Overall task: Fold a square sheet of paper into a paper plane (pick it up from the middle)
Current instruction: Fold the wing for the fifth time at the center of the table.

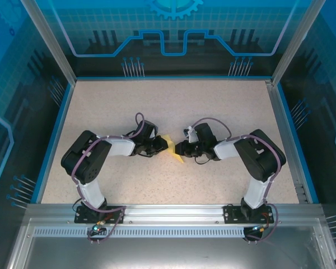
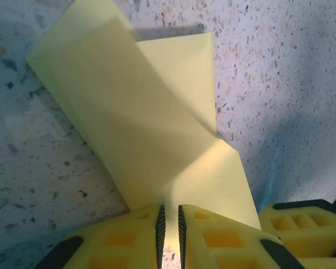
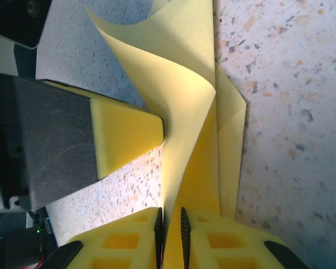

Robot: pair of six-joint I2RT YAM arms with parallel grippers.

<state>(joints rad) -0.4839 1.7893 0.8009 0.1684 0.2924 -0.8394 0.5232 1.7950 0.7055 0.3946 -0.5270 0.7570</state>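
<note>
Top view: you get bright, even light from above. The table reads pale with no glare, while the blue walls stay dim and tinted.
Left wrist shadows: a soft blue-grey shadow lies on the table to the right of your left fingers, and another ahead to their left.
Paper: the square sheet of paper glows warmest just ahead of those fingers, and its raised flap throws a soft dark band.
Focus: your right fingers look soft and close, while the table speckles ahead of them are sharper.
</note>
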